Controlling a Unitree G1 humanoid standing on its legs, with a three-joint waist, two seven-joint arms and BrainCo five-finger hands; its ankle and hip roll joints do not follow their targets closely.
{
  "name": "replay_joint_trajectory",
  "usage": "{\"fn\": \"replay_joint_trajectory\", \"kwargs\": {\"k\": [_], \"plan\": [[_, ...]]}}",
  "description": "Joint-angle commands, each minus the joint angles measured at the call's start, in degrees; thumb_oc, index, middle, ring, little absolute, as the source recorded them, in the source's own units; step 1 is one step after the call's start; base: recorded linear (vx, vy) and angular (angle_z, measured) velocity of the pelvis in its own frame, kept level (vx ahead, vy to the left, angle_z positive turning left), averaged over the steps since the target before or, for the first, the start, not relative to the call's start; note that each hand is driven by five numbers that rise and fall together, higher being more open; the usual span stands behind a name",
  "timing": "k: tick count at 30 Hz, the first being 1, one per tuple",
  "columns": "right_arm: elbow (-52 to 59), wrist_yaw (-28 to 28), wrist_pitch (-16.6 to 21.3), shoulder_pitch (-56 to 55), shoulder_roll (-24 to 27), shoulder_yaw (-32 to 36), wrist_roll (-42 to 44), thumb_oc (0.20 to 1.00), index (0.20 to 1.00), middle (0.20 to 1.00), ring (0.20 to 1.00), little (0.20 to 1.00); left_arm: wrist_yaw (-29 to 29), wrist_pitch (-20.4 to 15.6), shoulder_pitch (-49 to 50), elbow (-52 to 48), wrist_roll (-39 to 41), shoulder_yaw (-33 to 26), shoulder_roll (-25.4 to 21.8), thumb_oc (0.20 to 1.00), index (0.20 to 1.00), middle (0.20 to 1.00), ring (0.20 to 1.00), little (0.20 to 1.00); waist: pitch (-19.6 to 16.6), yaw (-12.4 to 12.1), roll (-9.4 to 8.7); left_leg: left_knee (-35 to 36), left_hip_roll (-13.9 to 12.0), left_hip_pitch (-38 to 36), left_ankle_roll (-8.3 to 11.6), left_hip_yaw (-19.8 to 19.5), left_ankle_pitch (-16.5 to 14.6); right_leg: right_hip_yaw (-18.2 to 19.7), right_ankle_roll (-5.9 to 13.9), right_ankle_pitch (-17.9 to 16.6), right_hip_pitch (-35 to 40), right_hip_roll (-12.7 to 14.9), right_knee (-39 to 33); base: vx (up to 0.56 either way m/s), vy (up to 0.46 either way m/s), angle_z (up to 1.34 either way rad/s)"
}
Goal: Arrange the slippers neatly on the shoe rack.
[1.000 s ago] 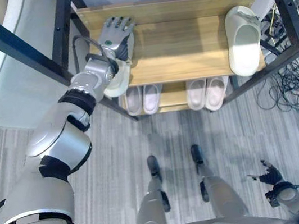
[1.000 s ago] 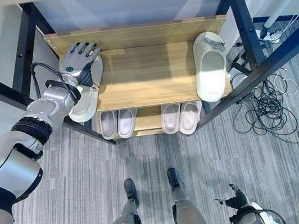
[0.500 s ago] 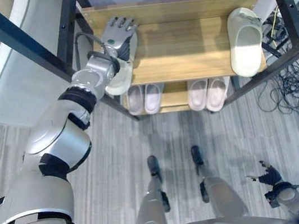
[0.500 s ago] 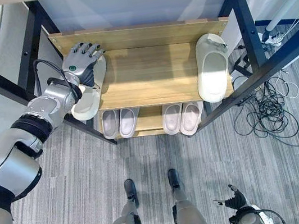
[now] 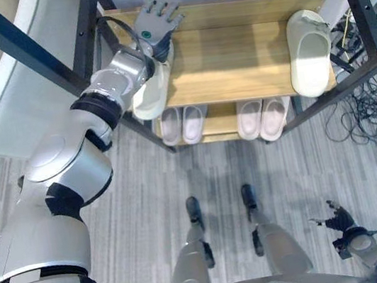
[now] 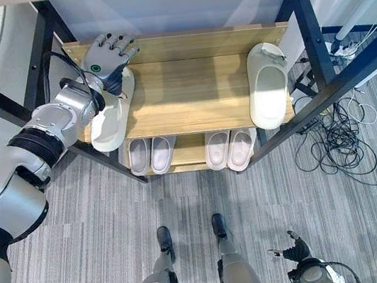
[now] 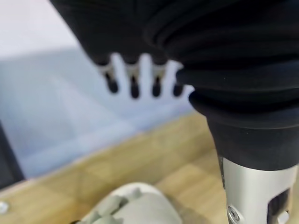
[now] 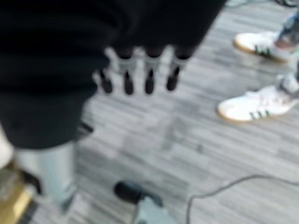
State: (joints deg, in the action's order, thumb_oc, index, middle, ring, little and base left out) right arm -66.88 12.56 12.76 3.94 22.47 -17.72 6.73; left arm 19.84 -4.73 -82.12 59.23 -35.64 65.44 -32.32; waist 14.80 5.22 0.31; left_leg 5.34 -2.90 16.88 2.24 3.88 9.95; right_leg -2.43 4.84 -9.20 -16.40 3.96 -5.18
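Reaching in from the lower left, the left robot hand (image 6: 110, 56) sits at the upper left of the frame, over the back left corner of the shoe rack's (image 6: 190, 105) top shelf. Its fingers are straight and spread, and it holds nothing. Just under and below it lies 1 pale slipper (image 6: 108, 118), along the shelf's left edge, with its near end sticking out past the front of the shelf. In the left wrist view the slipper's end shows on the wood below the straight fingers. On the lower shelf, in the middle of the frame, 4 more pale slippers (image 6: 189, 153) stand in 2 pairs. At the upper right, another pale slipper (image 6: 266, 84) lies on the top shelf by the right edge. At the lower right, the right robot hand (image 5: 339, 221) hangs low over the grey floor (image 6: 103, 234), fingers loose and empty.
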Motion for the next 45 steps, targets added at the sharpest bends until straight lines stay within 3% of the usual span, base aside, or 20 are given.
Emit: {"fn": "replay_joint_trajectory", "kwargs": {"k": [1, 22, 31, 45], "plan": [[-0.2, 0.4, -0.2, 1.4, 0.3, -1.4, 1.8, 1.000, 1.000, 1.000, 1.000, 1.000, -0.1, 1.0, -8.5, 1.6, -0.9, -3.6, -0.8, 1.000, 1.000, 1.000, 1.000, 1.000, 2.4, -1.0, -0.48, -0.3, 0.8, 0.4, 0.73, -4.7, -4.6, -2.6, 4.64, 5.3, -1.0, 3.2, 5.1, 0.00, 0.000, 0.00], [-0.8, 0.3, -0.6, 2.8, 0.1, -1.9, 2.2, 1.000, 1.000, 1.000, 1.000, 1.000, -1.3, 2.3, -9.6, 2.8, -4.0, -1.6, 0.7, 1.000, 1.000, 1.000, 1.000, 1.000, 3.3, -1.8, -0.93, -0.3, 0.7, 0.9, 0.62, -5.0, -4.4, -3.1, 4.72, 5.4, -1.3, 3.3, 5.4, 0.00, 0.000, 0.00], [-1.0, 0.8, -0.7, 3.3, 0.2, -1.4, 2.6, 1.000, 1.000, 1.000, 1.000, 1.000, -1.9, 3.4, -11.1, 1.3, -7.0, 0.6, -1.5, 1.000, 1.000, 1.000, 1.000, 1.000, 3.6, -2.5, -0.94, -0.3, 0.8, 1.7, 0.71, -5.2, -4.2, -3.6, 4.97, 4.9, -1.7, 3.4, 5.1, 0.00, 0.000, 0.00], [-1.2, 1.3, -1.2, 3.8, -0.2, -1.5, 2.1, 1.000, 1.000, 1.000, 1.000, 1.000, -1.1, 4.2, -9.7, 0.1, -7.8, -0.8, -3.3, 1.000, 1.000, 1.000, 1.000, 1.000, 3.8, -3.0, -1.60, -0.3, 0.8, 2.9, 0.92, -5.8, -3.9, -4.0, 4.84, 4.8, -2.5, 3.4, 4.9, 0.00, 0.002, 0.03]]}}
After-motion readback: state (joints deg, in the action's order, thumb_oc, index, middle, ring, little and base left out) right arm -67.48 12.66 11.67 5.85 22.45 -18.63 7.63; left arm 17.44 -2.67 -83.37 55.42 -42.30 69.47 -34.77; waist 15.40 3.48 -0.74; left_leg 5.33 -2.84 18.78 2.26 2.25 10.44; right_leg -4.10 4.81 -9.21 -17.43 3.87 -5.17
